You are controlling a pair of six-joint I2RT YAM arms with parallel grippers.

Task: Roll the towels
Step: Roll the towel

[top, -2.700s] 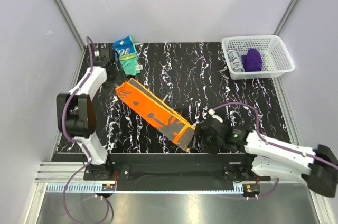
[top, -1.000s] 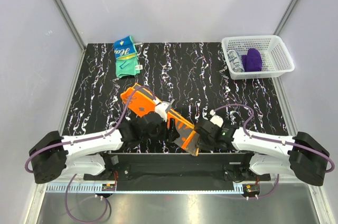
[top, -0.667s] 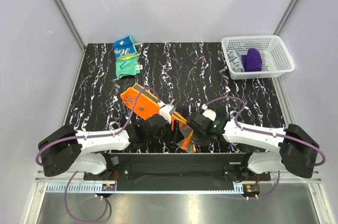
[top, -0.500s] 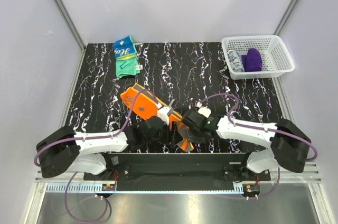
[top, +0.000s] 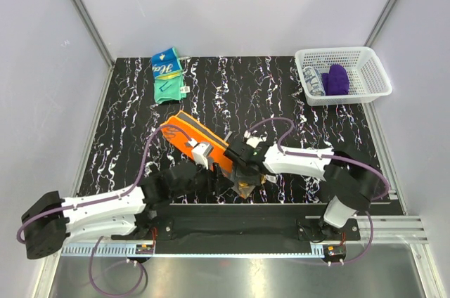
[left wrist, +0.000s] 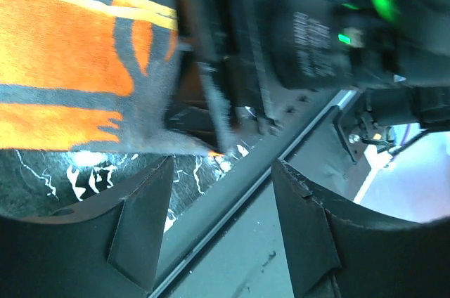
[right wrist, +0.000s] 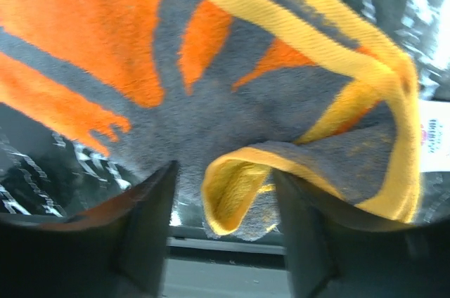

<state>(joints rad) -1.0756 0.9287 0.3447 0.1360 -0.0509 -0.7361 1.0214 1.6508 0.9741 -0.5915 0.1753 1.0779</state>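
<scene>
**Both grippers closed in on the orange towel [top: 193, 140]**

Since a few seconds ago the left gripper [top: 214, 175] has swung from the far left corner down to the near edge. The right gripper [top: 242, 170] has slid leftward over the towel's near end, which is now curled up instead of lying flat. The orange towel runs diagonally across the middle-left of the tabletop [top: 281, 94]. The teal towel [top: 167, 73] lies by the far left corner, well apart from both grippers.

In the right wrist view the jaws stand spread, with the turned-over hem [right wrist: 232, 192] between them and not squeezed. The left jaws are also spread and empty, just beside the same end.

By my reading, the first turn of the roll is only starting. The next move likely calls for tucking that curl tight and pushing it along the towel toward the far left corner. Both grippers would need to keep the edges even, or the curl may spring open.
</scene>
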